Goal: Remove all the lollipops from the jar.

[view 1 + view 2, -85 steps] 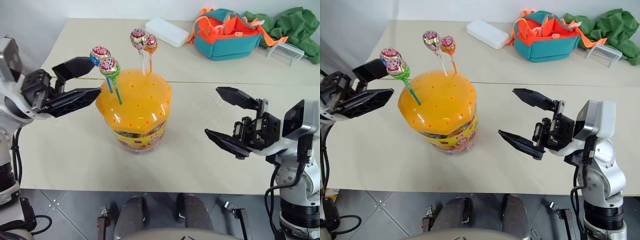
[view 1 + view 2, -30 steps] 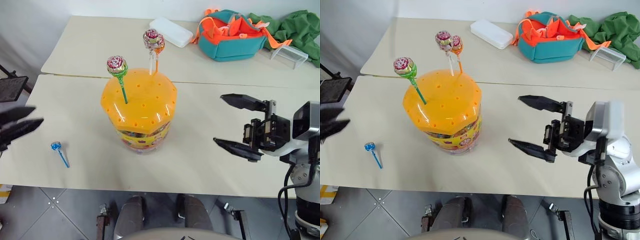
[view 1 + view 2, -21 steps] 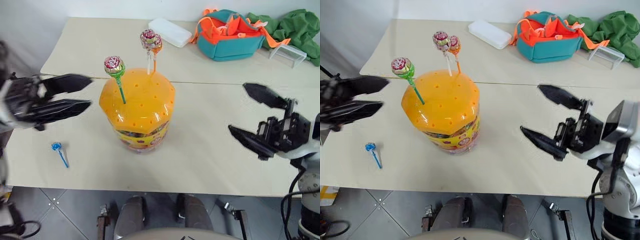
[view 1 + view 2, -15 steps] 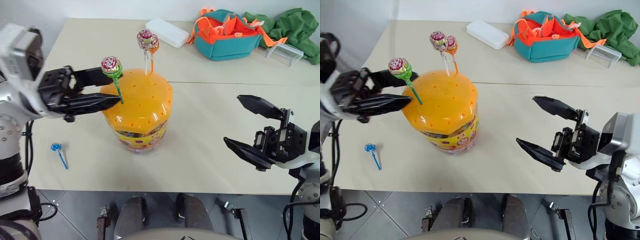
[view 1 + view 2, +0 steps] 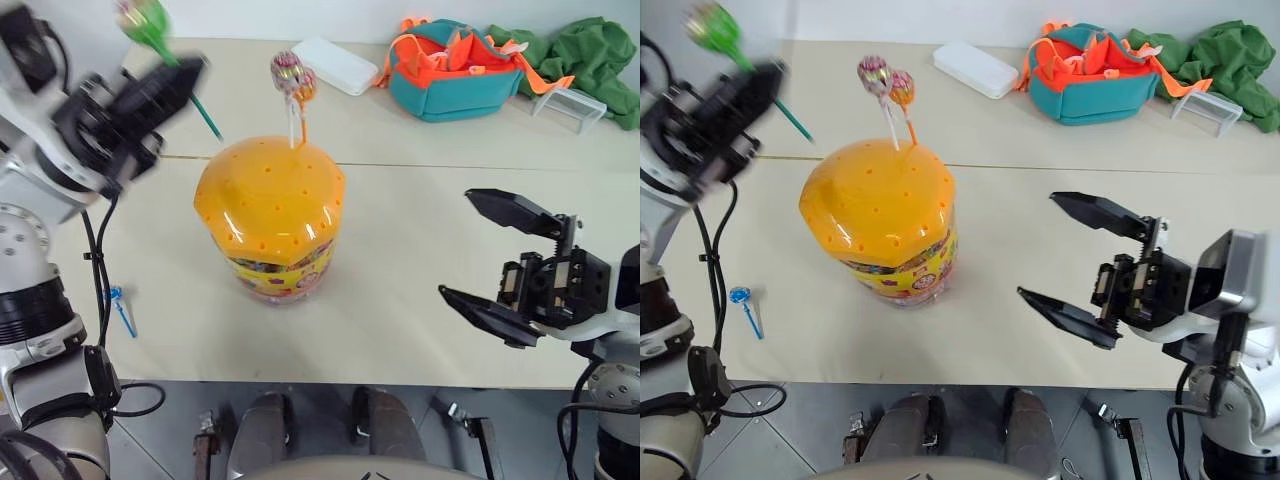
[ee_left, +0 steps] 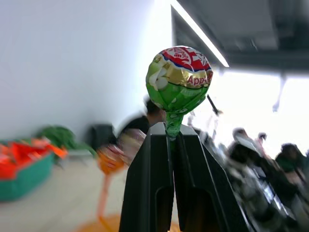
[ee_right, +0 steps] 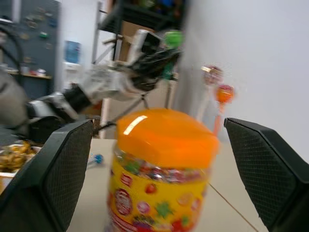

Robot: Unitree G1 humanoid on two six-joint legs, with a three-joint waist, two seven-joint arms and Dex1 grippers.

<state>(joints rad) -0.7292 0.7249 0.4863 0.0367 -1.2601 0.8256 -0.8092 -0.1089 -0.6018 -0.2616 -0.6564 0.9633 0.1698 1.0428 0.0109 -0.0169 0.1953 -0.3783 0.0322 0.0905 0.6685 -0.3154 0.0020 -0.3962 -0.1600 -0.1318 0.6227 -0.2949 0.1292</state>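
Left pincer (image 6: 170,145) clamped on green-stick lollipop (image 6: 179,79), clear of jar (image 5: 270,215). Right pincer (image 5: 500,265) spread wide, empty. 2 lollipops (image 5: 292,75) in lid; blue-stick lollipop (image 5: 118,306) on worktop (image 5: 400,290).

The jar (image 5: 272,215) looks like clear plastic under a glossy orange plastic lid (image 5: 268,188) that throws back bright highlights, with a shiny printed label band (image 5: 280,276). The green lollipop (image 6: 179,79) wears a crinkled, foil-like wrapper (gold and red patches glint). The left gripper (image 6: 170,140) has smooth matt black fingers. The table (image 5: 400,260) is matt and pale. The bag (image 5: 458,66) and green bundle (image 5: 585,55) look like cloth.
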